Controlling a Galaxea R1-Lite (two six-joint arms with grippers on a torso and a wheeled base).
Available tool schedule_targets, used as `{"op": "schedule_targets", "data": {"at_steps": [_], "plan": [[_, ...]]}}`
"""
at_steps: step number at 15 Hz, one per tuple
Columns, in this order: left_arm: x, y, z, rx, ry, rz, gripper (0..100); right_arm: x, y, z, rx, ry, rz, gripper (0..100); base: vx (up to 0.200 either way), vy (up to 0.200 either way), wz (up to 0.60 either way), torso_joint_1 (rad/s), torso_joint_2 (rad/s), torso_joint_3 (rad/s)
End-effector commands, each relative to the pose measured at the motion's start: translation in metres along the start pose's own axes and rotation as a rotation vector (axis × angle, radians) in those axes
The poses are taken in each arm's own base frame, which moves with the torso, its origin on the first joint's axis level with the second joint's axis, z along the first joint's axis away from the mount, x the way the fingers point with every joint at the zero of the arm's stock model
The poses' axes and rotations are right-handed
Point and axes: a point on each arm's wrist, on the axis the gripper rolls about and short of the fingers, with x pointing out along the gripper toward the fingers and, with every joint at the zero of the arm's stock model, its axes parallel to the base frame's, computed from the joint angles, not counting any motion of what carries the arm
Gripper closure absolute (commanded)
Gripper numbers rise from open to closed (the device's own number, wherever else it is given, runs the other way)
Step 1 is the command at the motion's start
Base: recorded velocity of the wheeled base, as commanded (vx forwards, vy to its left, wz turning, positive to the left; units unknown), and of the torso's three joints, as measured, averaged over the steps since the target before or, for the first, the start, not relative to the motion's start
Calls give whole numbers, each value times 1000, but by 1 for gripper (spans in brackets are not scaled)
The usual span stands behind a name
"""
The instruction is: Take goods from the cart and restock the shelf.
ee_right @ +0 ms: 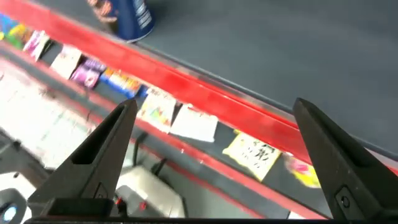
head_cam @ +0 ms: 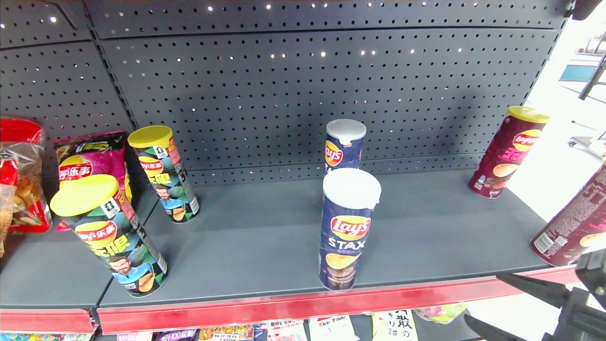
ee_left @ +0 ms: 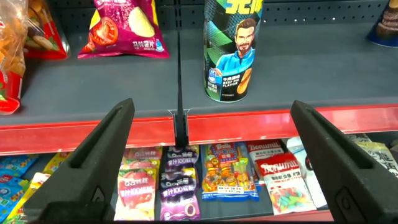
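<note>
1. Red bag (head_cam: pixel 21 189): on the shelf (head_cam: pixel 265 222), far left of the front blue can (head_cam: pixel 348 232). The picture's edge cuts off its left side.
2. Pink bag (head_cam: pixel 90 158): far left of the front blue can and farther back. Its lower part is hidden behind the front green can (head_cam: pixel 111 237).
3. Front green can: upright with a yellow lid, well left of the front blue can and about as close to the red rail (head_cam: pixel 284 305).
4. Left gripper (ee_left: pixel 212 104): jaws wide apart with nothing between them. It sits before the rail, facing the front green can. A blue can shows as a sliver at the edge of its view, but which blue can it is cannot be told.
5. Rear green can (head_cam: pixel 163 173): upright, left of the front blue can and deeper in.
6. Rear blue can (head_cam: pixel 344 147): straight behind the front blue can, which hides its base.
7. Front blue can: upright with a white lid, mid-shelf near the rail.
8. Packets (head_cam: pixel 331 327): on the tier below the front blue can, mostly hidden by the rail.
9. Maroon can (head_cam: pixel 509 151): upright, right of the front blue can and farther back.
10. Cut maroon can (head_cam: pixel 570 225): far right of the front blue can. It is upright and its top is out of frame. Whether it rests on the shelf is unclear.
11. Right gripper (head_cam: pixel 483 297): below and right of the front blue can, under the rail. Its jaws are apart and empty, and its body is cut off.
</note>
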Motion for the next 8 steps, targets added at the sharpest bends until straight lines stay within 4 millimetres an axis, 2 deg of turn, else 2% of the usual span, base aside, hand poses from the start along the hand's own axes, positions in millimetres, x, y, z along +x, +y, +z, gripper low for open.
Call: {"op": "schedule_targets", "data": {"at_steps": [1,5,8], "plan": [[0,0,0,0,1,0,0,-27,0,-8,-3,-115,-84,0,0,0,0,0,0,0],[0,0,0,0,1,0,0,-65,10,-24,-28,-255,-182,0,0,0,0,0,0,0],[0,0,0,0,1,0,0,-87,22,-49,-62,-280,-206,0,0,0,0,0,0,0]]}}
